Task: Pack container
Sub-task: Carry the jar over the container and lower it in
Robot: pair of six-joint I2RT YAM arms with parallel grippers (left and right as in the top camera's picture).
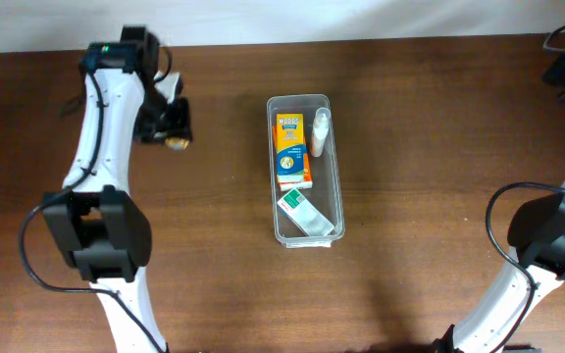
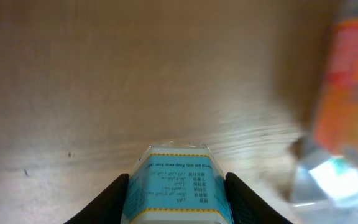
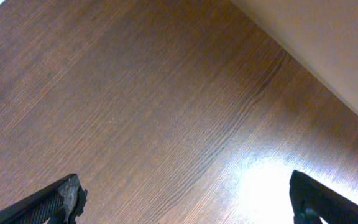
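Clear plastic container (image 1: 273, 196) at centre of brown wood table (image 1: 439, 196), well apart from both arms. Holds orange box (image 1: 292, 149), small white bottle (image 1: 321, 132) just beside it, green-and-white sachet (image 1: 305, 214) at the near end. Left gripper (image 1: 173, 126) off to the container's left, pinching a pale-blue labelled pack (image 2: 176, 186) (print too blurred to read). Right gripper (image 3: 185, 186) at far right corner, fingers spread wide over bare wood, gripping nothing

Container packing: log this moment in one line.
left end effector: shut on blue-labelled item | right end effector: open | container: orange box, white bottle, packet inside
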